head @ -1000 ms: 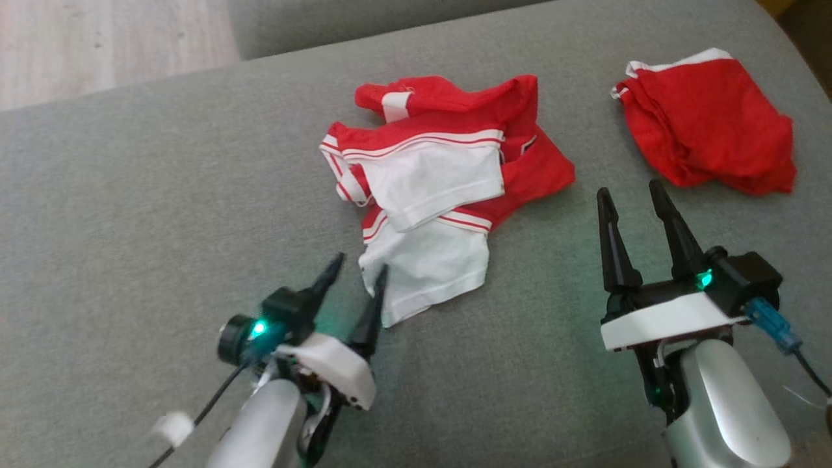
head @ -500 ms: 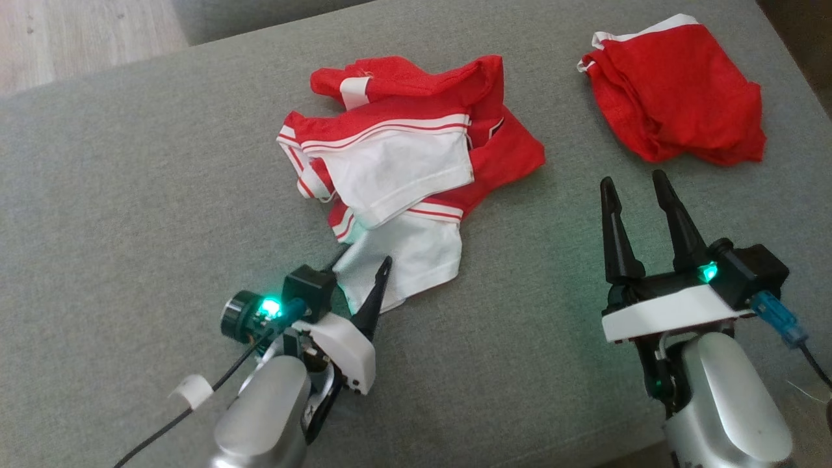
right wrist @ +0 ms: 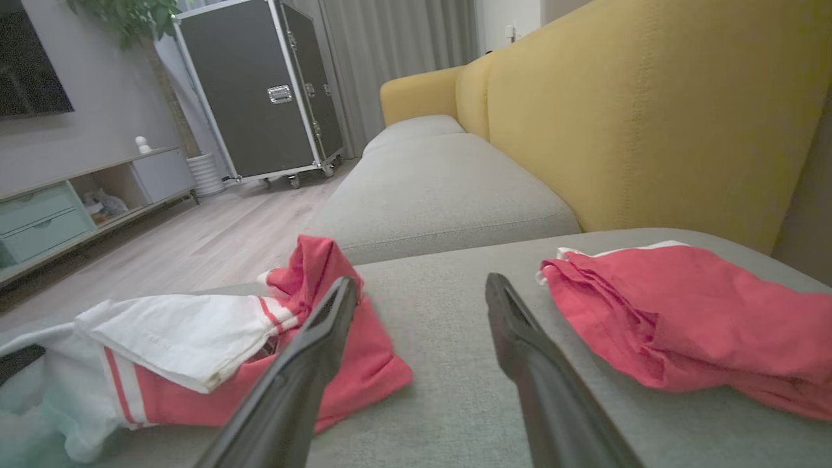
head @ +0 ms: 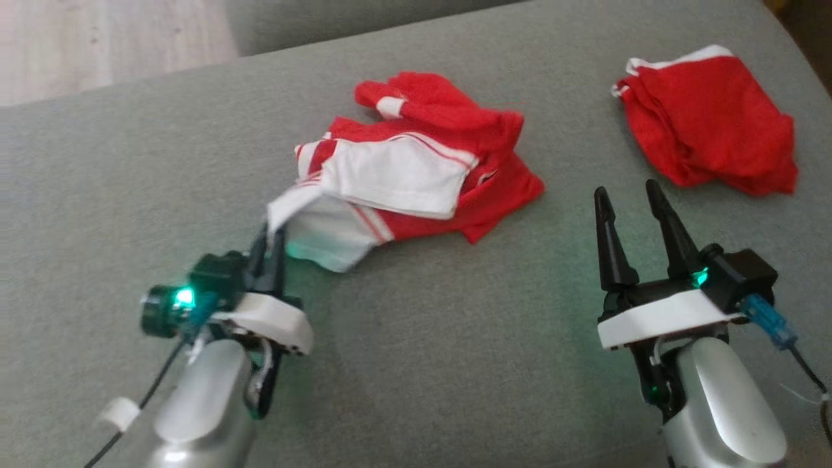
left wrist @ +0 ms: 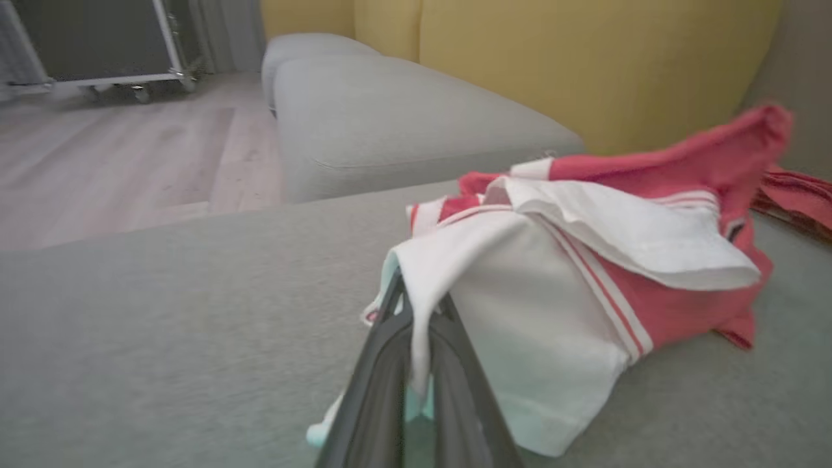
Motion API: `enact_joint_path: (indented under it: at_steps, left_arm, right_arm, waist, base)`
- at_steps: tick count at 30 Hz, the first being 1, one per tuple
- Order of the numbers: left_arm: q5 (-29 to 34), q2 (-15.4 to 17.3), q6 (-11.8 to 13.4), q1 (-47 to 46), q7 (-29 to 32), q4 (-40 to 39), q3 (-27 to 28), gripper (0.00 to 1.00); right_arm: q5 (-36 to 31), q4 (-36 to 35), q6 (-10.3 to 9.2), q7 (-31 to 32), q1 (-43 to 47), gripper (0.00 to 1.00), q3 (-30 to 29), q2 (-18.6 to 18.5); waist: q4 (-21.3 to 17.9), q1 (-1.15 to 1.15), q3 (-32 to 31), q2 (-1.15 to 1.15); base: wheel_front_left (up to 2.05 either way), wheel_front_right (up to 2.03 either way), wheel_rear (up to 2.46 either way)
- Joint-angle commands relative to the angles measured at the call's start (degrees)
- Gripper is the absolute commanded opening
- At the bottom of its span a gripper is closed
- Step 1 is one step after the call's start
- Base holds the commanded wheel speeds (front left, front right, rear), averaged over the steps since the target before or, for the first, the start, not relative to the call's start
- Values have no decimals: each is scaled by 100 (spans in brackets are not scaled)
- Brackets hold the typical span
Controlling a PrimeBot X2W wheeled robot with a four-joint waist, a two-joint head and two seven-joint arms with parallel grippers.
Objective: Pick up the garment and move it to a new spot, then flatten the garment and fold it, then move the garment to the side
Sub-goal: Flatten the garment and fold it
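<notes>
A crumpled red and white garment [head: 416,175] lies mid-cushion in the head view. My left gripper [head: 270,237] is shut on its white lower-left corner, and the cloth is drawn out toward it. The left wrist view shows the white hem draped over and pinched between the closed fingers [left wrist: 448,364], with the rest of the garment [left wrist: 585,260] bunched behind. My right gripper [head: 627,195] stands open to the right of the garment, holding nothing. In the right wrist view its fingers [right wrist: 312,344] are spread wide, with the garment [right wrist: 182,344] at the left.
A second red garment [head: 708,120] lies crumpled at the back right, also in the right wrist view [right wrist: 682,312]. All of it rests on a grey sofa cushion [head: 455,364] with a yellow backrest [right wrist: 650,117]. Wooden floor [head: 97,45] lies beyond the cushion's far-left edge.
My left gripper went from open beside the white hem to shut on it, then drew back left, dragging the garment's corner along. The right gripper stayed open. The head camera shifted.
</notes>
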Motion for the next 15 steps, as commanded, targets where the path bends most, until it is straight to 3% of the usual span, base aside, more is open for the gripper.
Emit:
enact_joint_path:
  at_steps: [1,15]
  left_arm:
    - [-86,231,119,-55,-93,-235,340,0]
    - [-410,768,812,919,-175,-745,1366,0]
  right_arm:
    - [-45,-115,-5,-61,-137,100,176,25]
    - [-105,190,-5,-61,-28,100,363,25]
  waist:
    - [191,0,-144,0]
    - [626,0,-451,0]
  base:
    - [0,0,0]
    - [0,0,0]
